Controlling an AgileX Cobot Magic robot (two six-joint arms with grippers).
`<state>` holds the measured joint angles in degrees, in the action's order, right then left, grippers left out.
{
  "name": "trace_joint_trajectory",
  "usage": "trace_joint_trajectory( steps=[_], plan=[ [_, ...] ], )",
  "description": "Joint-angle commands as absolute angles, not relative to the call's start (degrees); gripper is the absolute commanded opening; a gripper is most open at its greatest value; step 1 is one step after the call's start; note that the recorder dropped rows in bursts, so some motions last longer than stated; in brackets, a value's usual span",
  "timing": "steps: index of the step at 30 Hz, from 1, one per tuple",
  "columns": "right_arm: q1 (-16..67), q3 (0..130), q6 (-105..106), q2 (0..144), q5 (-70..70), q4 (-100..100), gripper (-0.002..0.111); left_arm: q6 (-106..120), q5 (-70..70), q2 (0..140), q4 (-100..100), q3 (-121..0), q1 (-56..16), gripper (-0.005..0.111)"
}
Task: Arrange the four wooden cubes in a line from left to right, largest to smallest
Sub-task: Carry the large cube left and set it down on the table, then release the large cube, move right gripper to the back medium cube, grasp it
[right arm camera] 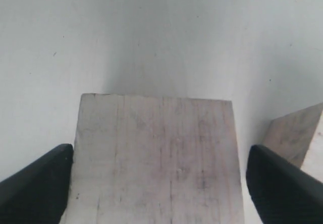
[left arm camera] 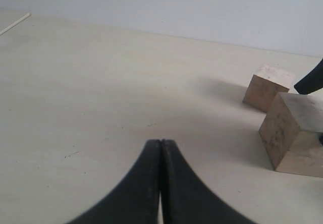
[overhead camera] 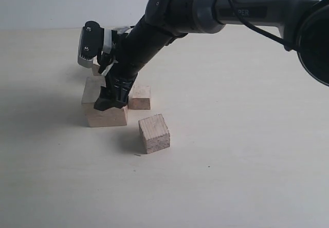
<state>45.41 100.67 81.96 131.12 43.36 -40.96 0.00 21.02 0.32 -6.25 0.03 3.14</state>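
Note:
The largest wooden cube [overhead camera: 105, 117] [right arm camera: 156, 133] [left arm camera: 295, 133] rests on the table left of centre. My right gripper [overhead camera: 110, 99] [right arm camera: 160, 156] reaches across and stands open astride its top. One finger touches a side and the other stands a small gap off. A small cube [overhead camera: 140, 97] sits just right of the largest one. A mid-sized cube [overhead camera: 154, 133] stands nearer the front. A fourth cube [overhead camera: 95, 72] [left arm camera: 267, 85] is mostly hidden behind the right wrist, but its corner shows in the right wrist view. My left gripper [left arm camera: 160, 143] is shut, empty, away from the cubes.
The pale tabletop [overhead camera: 247, 151] stretches wide to the right and front. The right arm [overhead camera: 205, 7] spans the upper scene from the right edge. A pale wall [left arm camera: 202, 7] bounds the table's far edge.

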Motion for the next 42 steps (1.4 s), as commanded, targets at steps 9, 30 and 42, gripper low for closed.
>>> trace_joint_trajectory(
  steps=[9,30,42],
  plan=[
    [45.35,101.02,75.07,124.17,40.56,-46.26,0.086,0.00,20.67,0.00,-6.24,0.00,2.86,0.000],
    [40.26,103.83,67.61,130.90,23.71,-61.10,0.078,0.00,20.67,0.00,-6.24,0.00,2.86,0.000],
    [40.63,107.67,73.05,134.73,28.18,-63.91,0.078,0.00,20.67,0.00,-6.24,0.00,2.86,0.000]
  ],
)
